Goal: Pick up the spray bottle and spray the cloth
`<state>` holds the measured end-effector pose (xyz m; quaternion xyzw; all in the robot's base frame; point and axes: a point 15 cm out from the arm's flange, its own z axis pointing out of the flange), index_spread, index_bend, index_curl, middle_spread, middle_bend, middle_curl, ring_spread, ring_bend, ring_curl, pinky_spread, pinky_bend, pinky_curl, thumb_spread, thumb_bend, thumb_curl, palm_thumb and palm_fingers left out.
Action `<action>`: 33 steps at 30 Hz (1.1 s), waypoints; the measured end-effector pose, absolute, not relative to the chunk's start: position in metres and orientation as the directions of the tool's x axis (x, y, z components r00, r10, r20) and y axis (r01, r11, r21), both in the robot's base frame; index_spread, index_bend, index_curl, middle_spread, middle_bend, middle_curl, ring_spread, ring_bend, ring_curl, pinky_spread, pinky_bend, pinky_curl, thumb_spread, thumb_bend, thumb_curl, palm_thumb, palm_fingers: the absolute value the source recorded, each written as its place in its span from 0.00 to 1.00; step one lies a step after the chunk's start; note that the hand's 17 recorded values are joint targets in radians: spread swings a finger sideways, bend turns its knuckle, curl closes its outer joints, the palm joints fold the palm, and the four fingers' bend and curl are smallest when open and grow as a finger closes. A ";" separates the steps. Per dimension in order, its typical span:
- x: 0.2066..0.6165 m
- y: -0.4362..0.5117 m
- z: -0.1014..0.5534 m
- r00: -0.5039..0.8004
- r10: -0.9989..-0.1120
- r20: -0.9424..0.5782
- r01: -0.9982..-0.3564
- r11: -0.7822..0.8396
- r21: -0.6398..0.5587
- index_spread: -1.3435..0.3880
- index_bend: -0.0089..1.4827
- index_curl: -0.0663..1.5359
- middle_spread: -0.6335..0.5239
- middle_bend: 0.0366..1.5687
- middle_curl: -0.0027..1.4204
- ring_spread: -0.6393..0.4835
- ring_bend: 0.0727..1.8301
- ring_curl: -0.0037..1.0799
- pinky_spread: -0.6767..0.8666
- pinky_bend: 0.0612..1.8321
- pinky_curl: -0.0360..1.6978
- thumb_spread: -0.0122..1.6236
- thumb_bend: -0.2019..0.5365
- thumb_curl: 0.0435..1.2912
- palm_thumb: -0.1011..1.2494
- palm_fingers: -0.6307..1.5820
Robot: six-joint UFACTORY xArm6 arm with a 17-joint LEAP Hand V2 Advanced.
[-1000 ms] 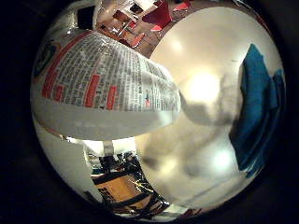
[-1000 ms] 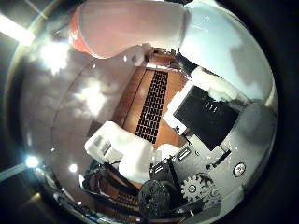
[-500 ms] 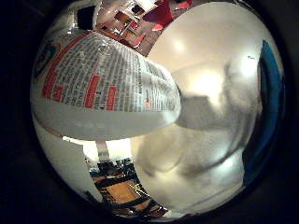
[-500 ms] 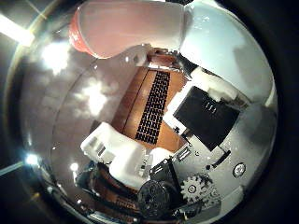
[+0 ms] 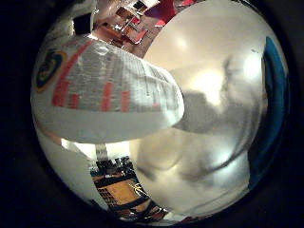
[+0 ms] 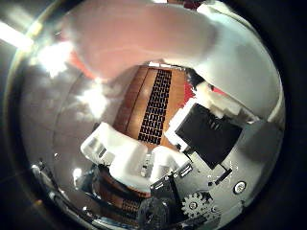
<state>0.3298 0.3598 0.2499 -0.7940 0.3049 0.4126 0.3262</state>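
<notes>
The view from the little finger side is swinging: the teal cloth [image 5: 273,114], which filled a broad patch 1 second ago, is now sliding out to a thin band at the rim of that view. The whole scene is shifting with it, so this is the palm turning, not the cloth moving on the glossy pale tabletop [image 5: 213,57].

The white plastic spray bottle [image 5: 107,102], with its red-and-blue printed label, is filling much of that view and sitting right against the palm, just as close as before. From the thumb side, its rounded white body and a hint of red near the top are looming large, and the white-and-black robot hand [image 6: 144,165] is curling its fingers [image 6: 117,155] towards the bottle. I'm reading that as a grip wrapped round the bottle, carried above the table.

My judgement: the pick-up is looking done, and the hand is now re-aiming. With the cloth drifting to the edge, the nozzle's line onto it is not something these views are showing.

The bottle is smooth, hard and cylindrical, likely slippery. The cloth is looking soft and flat. The tabletop is shining with bright reflections.
</notes>
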 end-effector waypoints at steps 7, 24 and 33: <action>0.331 0.357 0.255 0.494 -0.233 -0.837 -0.739 -0.619 -0.264 0.55 0.29 0.38 0.49 0.40 0.30 0.45 0.48 0.37 0.42 0.31 0.47 0.60 0.24 0.46 0.68 0.30; 0.348 0.311 0.328 0.588 -0.268 -0.763 -0.749 -0.538 -0.387 0.63 0.12 0.27 0.63 0.14 0.23 0.71 0.20 0.23 0.70 0.16 0.25 0.64 0.24 0.35 0.63 0.34; 0.319 0.290 0.339 0.582 -0.292 -0.759 -0.767 -0.507 -0.392 0.64 0.12 0.24 0.63 0.12 0.24 0.73 0.17 0.23 0.71 0.15 0.22 0.64 0.24 0.33 0.63 0.36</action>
